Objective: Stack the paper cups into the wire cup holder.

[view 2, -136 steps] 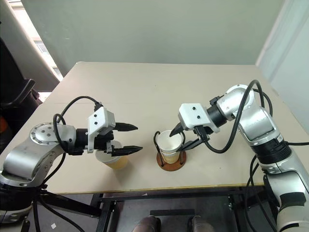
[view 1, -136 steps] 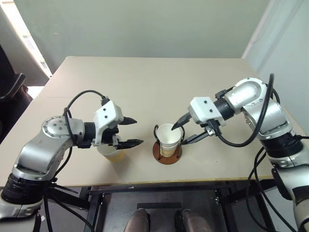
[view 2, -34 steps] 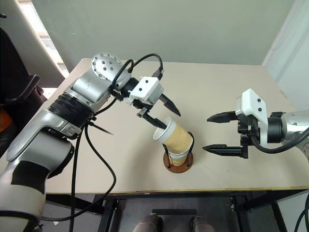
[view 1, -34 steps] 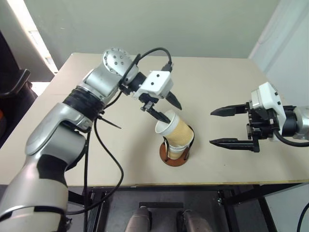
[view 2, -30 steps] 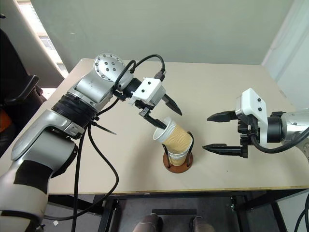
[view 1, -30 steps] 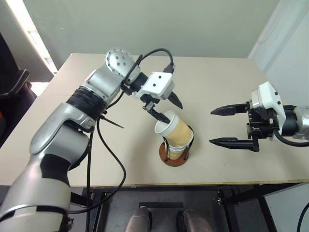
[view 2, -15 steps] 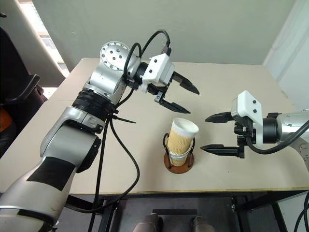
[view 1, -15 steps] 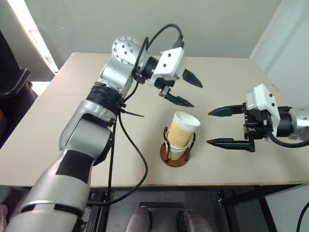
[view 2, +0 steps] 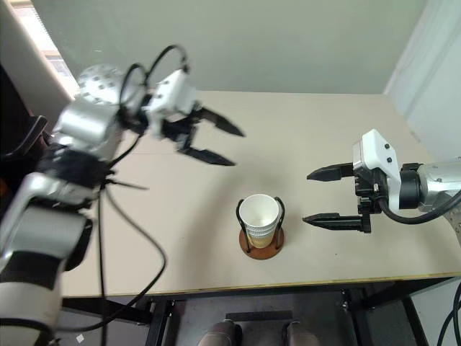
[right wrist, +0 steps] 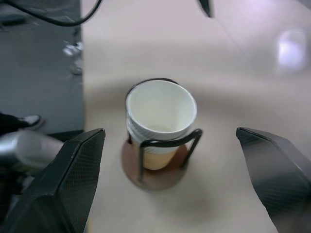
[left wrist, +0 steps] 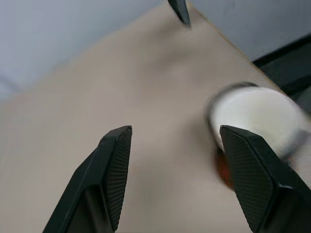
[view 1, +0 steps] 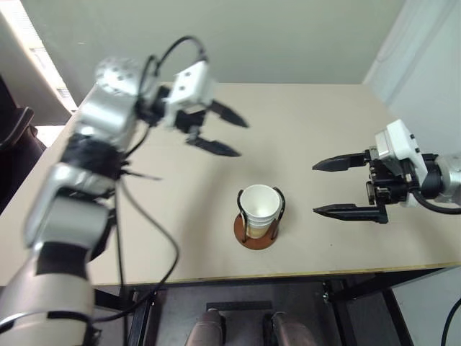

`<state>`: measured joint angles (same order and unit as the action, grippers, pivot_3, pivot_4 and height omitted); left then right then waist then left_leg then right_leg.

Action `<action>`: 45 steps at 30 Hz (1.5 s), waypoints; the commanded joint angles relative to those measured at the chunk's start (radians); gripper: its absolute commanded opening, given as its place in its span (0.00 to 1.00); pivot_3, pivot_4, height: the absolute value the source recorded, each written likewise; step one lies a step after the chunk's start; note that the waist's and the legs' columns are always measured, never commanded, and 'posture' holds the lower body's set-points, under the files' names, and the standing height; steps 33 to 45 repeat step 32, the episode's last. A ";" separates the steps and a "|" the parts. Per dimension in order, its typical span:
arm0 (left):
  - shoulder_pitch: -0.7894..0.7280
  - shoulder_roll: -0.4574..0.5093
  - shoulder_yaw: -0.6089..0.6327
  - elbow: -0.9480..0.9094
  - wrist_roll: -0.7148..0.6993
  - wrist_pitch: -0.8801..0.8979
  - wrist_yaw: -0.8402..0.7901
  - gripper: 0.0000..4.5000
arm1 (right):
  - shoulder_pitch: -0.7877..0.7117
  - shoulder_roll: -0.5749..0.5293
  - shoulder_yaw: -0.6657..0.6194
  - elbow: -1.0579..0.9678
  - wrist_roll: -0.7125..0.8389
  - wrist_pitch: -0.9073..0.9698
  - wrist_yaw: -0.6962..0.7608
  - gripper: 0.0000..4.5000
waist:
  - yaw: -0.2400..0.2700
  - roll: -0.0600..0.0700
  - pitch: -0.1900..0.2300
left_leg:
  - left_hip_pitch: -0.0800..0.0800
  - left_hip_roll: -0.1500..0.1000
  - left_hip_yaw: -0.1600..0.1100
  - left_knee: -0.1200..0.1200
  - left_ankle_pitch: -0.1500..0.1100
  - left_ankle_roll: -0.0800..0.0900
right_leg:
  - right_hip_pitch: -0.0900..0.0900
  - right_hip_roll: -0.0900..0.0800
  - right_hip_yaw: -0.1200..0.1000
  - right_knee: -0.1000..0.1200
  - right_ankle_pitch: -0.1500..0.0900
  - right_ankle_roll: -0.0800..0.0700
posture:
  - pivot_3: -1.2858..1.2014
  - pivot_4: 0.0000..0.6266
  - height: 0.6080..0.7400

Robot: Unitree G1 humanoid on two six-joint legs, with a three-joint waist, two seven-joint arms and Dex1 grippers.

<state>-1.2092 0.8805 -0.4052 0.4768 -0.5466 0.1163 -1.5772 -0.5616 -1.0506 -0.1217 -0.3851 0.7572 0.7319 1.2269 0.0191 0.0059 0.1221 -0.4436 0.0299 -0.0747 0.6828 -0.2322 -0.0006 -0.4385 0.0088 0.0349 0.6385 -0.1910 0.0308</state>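
The paper cups (view 1: 259, 207) sit nested upright, white mouth up, inside the wire cup holder (view 1: 253, 236) near the table's front edge. The stack appears again in the right wrist view as paper cups (right wrist: 161, 112), with black wire hoops around them on the reddish-brown holder base (right wrist: 155, 177). My left gripper (view 1: 243, 139) hangs open and empty above the table, up and to the left of the stack. Level with the stack and to its right, my right gripper (view 1: 314, 189) stands wide open with nothing in it. The left wrist view catches the cups (left wrist: 255, 114) beyond one finger.
The beige table (view 1: 144, 216) carries the holder close to its front edge. A pale wall rises behind the far edge. A dark chair (view 1: 14, 137) stands off the table's left side.
The left gripper swung away from the tilted top cup, up and to the left. That cup now sits straight in the stack. The right gripper stayed put.
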 commanded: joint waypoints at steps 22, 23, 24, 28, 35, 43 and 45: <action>1.064 0.301 0.861 -0.612 -0.198 0.486 0.215 0.68 | -0.175 0.024 0.148 0.439 -0.191 -0.136 0.303 1.00 | -0.009 0.000 0.000 | 0.022 0.004 -0.001 -0.019 0.004 -0.012 | 0.004 0.003 0.002 0.008 -0.008 -0.037 | 0.52 0.24 1.00; 1.062 0.298 0.860 -0.612 -0.197 0.485 0.219 0.68 | -0.182 0.027 0.152 0.446 -0.197 -0.138 0.307 1.00 | -0.009 0.000 0.000 | 0.022 0.004 -0.001 -0.019 0.004 -0.013 | 0.004 0.003 0.002 0.009 -0.008 -0.038 | 0.52 0.24 1.00; 1.061 0.296 0.859 -0.612 -0.196 0.485 0.222 0.68 | -0.188 0.031 0.154 0.451 -0.201 -0.139 0.310 1.00 | -0.010 0.000 0.000 | 0.022 0.005 -0.001 -0.020 0.004 -0.013 | 0.004 0.003 0.002 0.009 -0.008 -0.039 | 0.52 0.24 1.00; 1.045 0.278 0.842 -0.609 -0.195 0.484 0.239 0.68 | -0.208 0.052 0.158 0.468 -0.214 -0.136 0.308 1.00 | -0.013 0.000 0.000 | 0.022 0.005 -0.001 -0.020 0.004 -0.013 | 0.003 0.003 0.002 0.009 -0.008 -0.040 | 0.52 0.24 1.00; 1.029 0.264 0.821 -0.604 -0.188 0.484 0.254 0.68 | -0.216 0.063 0.161 0.474 -0.226 -0.136 0.306 1.00 | -0.013 0.000 0.000 | 0.022 0.005 -0.001 -0.021 0.002 -0.015 | 0.002 0.003 0.002 0.009 -0.008 -0.040 | 0.52 0.24 1.00; 1.029 0.264 0.821 -0.604 -0.188 0.484 0.254 0.68 | -0.216 0.063 0.161 0.474 -0.226 -0.136 0.306 1.00 | -0.013 0.000 0.000 | 0.022 0.005 -0.001 -0.021 0.002 -0.015 | 0.002 0.003 0.002 0.009 -0.008 -0.040 | 0.52 0.24 1.00; 1.029 0.264 0.821 -0.604 -0.188 0.484 0.254 0.68 | -0.216 0.063 0.161 0.474 -0.226 -0.136 0.306 1.00 | -0.013 0.000 0.000 | 0.022 0.005 -0.001 -0.021 0.002 -0.015 | 0.002 0.003 0.002 0.009 -0.008 -0.040 | 0.52 0.24 1.00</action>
